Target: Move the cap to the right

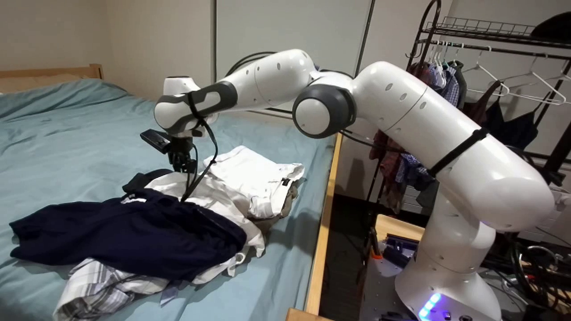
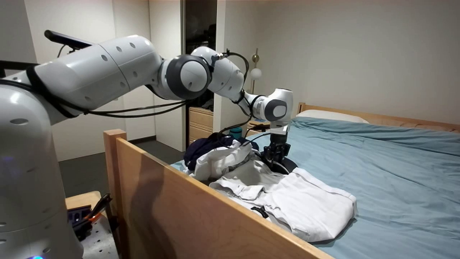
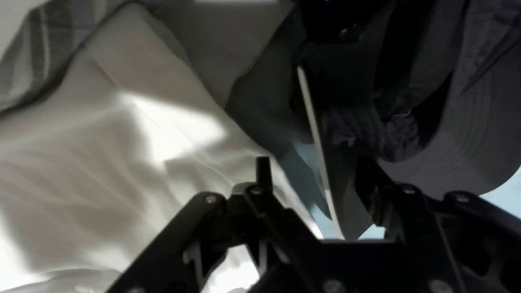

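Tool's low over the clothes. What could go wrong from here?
In the wrist view, one finger of the open tool overlaps the edge of the white garment, so closing may pinch cloth.
A thin pale edge shows within the tool's gap; I can't tell whether it belongs to the dark cap, so the grasp might miss its target.
The black cable droops toward the navy garment in an exterior view and could snag it during a sideways move.

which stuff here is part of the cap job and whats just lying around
For the job:
dark cap
tool

Just lying around:
navy garment
plaid garment
folded white garment
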### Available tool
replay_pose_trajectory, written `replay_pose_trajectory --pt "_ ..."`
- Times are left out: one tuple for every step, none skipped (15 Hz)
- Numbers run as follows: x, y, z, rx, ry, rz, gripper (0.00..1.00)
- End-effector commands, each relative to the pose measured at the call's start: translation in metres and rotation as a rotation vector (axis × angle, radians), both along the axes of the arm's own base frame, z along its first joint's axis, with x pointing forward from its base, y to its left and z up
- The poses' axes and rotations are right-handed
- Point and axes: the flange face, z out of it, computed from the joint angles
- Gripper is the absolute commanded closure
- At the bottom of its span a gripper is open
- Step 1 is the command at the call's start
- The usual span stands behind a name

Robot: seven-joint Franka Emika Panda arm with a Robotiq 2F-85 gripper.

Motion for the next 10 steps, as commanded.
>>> replay_pose_trajectory --pt "0.0066 -0.0043 -0.0022 -0.013 0.009 0.01 0.74" --pt "0.0069 -0.005 -0.0023 -0.007 0.012 0.014 0.8" --pt "0.0072 -0.006 -0.0028 0.001 0.014 0.013 0.87" --pt "0.0074 -0.0071 -0.0029 0.005 0.016 0.013 0.91" --pt "0.0077 -0.0077 -0.003 0.006 0.015 0.012 0.94" --pt "0.0078 -0.0083 -0.0026 0.009 0.017 0.014 0.94" --pt "0.0081 -0.0089 -0.0022 0.011 0.018 0.014 0.96" --pt "0.0083 -0.009 -0.0009 0.015 0.016 0.015 0.96" --pt "0.0089 -0.0093 0.0014 0.021 0.012 0.016 0.96" --pt "0.0086 -0.01 0.0038 0.03 0.014 0.021 0.94"
